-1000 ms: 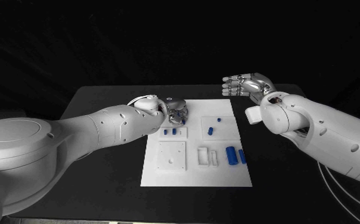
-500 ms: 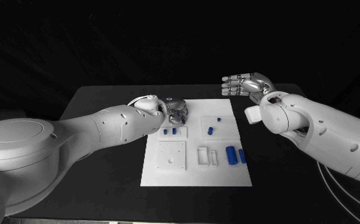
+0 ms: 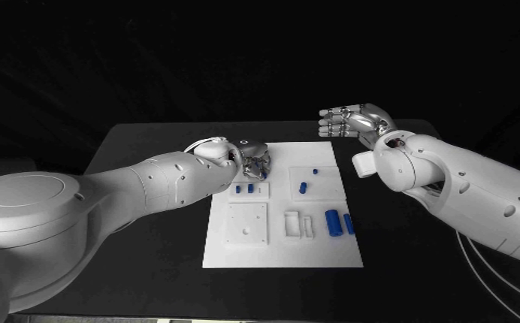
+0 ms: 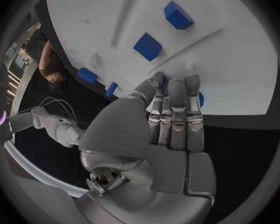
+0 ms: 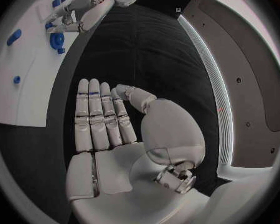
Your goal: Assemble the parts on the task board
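The right hand [image 5: 115, 134] lies with fingers straight and side by side, thumb bent beside them, holding nothing, above the black table [image 5: 146, 50]. The white task board [image 5: 22, 79] carries blue parts [image 5: 57, 41] of differing sizes. The left hand [image 5: 68, 22] reaches down onto the board among them.

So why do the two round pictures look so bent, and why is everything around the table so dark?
Wrist views: fisheye lenses, so the board's straight edges curve, and each hand, left and right, looms large. Head view: the table and backdrop are black, so the white board and arms stand out brightly; no bending there.
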Controlling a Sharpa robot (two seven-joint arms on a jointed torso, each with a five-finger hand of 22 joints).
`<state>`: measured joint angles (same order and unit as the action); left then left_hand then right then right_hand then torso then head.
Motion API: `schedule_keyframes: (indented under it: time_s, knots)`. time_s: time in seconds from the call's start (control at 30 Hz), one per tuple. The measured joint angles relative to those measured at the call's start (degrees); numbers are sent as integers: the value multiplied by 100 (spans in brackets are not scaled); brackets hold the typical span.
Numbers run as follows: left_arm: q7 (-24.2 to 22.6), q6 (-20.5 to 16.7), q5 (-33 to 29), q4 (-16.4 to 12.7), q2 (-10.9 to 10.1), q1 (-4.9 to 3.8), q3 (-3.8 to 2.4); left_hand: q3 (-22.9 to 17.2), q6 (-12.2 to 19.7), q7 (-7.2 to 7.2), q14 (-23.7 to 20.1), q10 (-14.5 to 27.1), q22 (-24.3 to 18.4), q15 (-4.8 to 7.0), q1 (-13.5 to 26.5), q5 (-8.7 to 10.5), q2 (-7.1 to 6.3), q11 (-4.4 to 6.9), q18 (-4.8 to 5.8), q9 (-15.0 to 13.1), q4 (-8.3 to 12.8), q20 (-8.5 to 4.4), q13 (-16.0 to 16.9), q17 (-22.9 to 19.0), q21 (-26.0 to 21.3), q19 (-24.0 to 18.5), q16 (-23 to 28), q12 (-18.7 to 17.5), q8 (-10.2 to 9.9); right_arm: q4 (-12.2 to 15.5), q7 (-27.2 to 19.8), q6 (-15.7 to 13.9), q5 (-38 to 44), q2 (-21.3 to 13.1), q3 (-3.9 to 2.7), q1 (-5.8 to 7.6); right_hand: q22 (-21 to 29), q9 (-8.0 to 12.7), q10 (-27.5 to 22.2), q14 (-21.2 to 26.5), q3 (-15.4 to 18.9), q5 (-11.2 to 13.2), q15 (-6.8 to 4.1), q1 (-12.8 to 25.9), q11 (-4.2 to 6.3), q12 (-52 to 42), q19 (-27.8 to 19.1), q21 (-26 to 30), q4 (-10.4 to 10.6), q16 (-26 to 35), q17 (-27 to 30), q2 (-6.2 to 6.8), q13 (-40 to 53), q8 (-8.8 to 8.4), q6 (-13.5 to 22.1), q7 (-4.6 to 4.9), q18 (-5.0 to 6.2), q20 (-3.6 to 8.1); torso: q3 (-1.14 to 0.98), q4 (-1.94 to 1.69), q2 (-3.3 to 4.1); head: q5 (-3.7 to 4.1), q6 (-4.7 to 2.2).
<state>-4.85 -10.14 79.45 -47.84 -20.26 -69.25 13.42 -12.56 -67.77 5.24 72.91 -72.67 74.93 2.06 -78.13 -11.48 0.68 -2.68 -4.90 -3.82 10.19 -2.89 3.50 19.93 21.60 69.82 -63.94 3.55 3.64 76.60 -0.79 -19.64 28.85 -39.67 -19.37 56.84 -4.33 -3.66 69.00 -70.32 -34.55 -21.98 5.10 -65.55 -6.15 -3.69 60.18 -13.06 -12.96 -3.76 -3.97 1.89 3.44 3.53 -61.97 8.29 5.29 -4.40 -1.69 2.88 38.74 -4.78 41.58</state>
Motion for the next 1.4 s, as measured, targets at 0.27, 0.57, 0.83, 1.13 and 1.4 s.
schedule_keyframes:
  time_s: [0.27, 0.57, 0.83, 1.13, 1.4]
  knots:
    - [-17, -64, -27, 5, -1, 27, 4, -197, -192, 7, 132, -176, -1, 48, -89, 223, 99, 62, 2, -5, 104, -41, -9, 71, 247, 41, -103, -1, -15, 2, -1, 1, 0, 0, 0, 0, 0, 0, 0, 0, 0, 0, 0, 0, 0, 0, 0, 0, 0, 0, 0, 0, 0, 0, 0, 0, 0, 0, -3, -1, -5, 10, 9]
    - [-73, -293, -231, -138, -172, 73, 16, -329, -138, 15, 203, -83, -1, 19, -62, 256, 82, 10, 9, -11, 98, -41, -8, 82, 377, 41, -103, -2, -14, 2, -3, 1, 0, -15, 0, 0, 0, 0, 0, 0, 0, 0, 0, 0, 0, 0, 0, 0, 0, 0, 0, 0, 0, 0, 0, 0, 0, 0, -3, -3, -9, 31, -20]
    - [-87, -461, -581, -440, -404, 84, -187, -337, -130, 9, 203, -83, -1, 19, -28, 266, 79, 10, 10, -11, 89, -40, -4, 82, 377, 41, -102, -2, -14, 21, -3, 0, -1, -40, 0, 0, 0, 0, 0, 0, 0, 0, 0, 0, 0, 0, 0, 0, 0, 0, 0, 0, 0, 0, 0, 0, 0, 0, -2, -15, -17, 29, -57]
    - [-42, -428, -1193, -1046, -910, 4, -466, -310, -127, 7, 203, -83, -2, 19, -6, 333, 56, 10, 13, -8, 21, -40, -4, 81, 377, 41, -102, -1, -14, 36, -3, -1, -4, -98, 0, 1, 0, 0, 0, 0, 0, -22, 0, 0, 0, 0, 0, 51, 0, 0, 0, 0, 0, 0, 0, 0, 0, 0, -3, -34, -18, 13, -87]
    - [111, -220, -1445, -1471, -1420, -148, -511, -292, -115, 13, 203, -62, -2, 19, -16, 368, 45, -11, 14, 0, -44, -40, -4, 81, 367, 40, -80, -1, -16, 34, -3, -3, -7, -124, 0, 0, 0, 0, 0, 0, 0, -22, 0, 0, 0, 0, 0, 51, 0, 0, 0, 0, 0, 0, 0, 0, 0, 0, 2, -75, -31, 38, -61]
